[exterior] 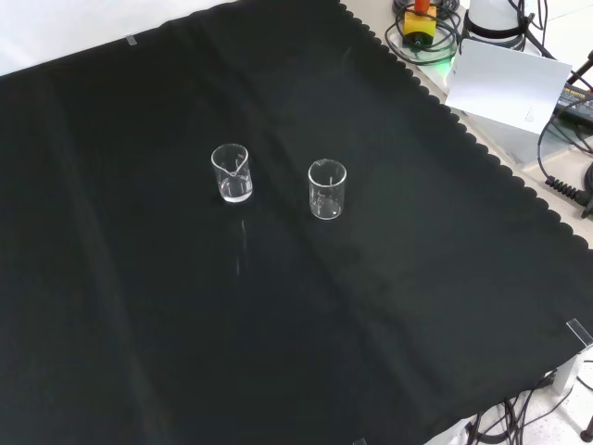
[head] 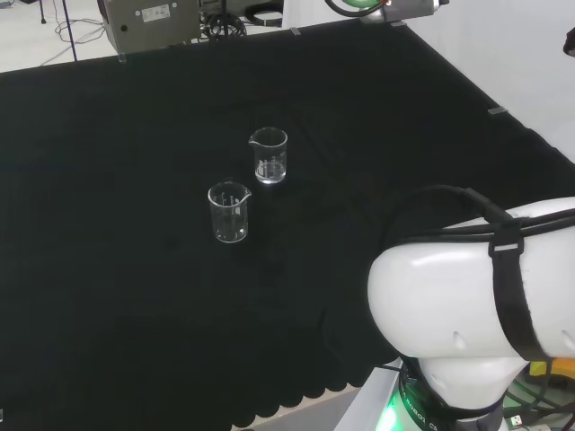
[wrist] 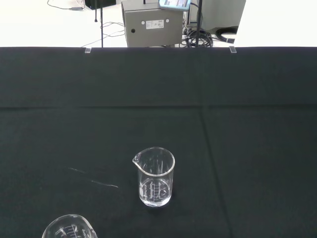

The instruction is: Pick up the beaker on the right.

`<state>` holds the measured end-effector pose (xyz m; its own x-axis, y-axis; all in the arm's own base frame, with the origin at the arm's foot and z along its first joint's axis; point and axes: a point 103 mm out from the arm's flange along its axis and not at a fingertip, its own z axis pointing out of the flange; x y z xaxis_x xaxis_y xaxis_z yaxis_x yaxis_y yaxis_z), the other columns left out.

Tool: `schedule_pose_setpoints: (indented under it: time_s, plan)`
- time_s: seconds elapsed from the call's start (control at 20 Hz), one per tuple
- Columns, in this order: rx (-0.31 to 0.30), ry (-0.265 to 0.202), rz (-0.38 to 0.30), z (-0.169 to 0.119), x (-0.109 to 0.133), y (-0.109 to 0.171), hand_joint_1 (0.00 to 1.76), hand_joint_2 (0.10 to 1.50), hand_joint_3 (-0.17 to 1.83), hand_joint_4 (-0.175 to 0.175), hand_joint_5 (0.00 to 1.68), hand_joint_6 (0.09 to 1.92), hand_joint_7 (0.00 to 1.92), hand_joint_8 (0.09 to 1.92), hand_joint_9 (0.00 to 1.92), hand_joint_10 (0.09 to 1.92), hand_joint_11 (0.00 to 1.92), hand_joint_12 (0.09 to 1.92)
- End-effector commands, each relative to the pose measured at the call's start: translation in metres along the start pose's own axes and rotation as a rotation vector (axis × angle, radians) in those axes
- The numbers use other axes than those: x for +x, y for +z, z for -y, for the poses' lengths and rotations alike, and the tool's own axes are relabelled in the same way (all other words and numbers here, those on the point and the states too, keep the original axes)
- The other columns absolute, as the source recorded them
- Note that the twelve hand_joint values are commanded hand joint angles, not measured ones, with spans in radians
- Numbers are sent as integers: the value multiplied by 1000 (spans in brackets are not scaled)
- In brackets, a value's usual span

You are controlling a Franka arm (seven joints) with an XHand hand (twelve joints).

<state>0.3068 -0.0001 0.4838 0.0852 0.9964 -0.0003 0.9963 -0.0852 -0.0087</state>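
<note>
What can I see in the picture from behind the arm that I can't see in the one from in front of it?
The head view alone has the arm's big white link at its right and a grey box beyond the cloth's far edge. The front view shows more of the white card and cables off the cloth's scalloped edge. Both share the black cloth and two clear beakers standing upright and apart.
</note>
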Motion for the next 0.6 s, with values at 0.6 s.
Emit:
schedule_pose_setpoints:
  time_s: [0.6]
  plan:
    - [14, 31, 13, -10, 3, 8, 0, 1275, 345, -31, 290, 87, 0, 508, 88, 742, 0, 1335]
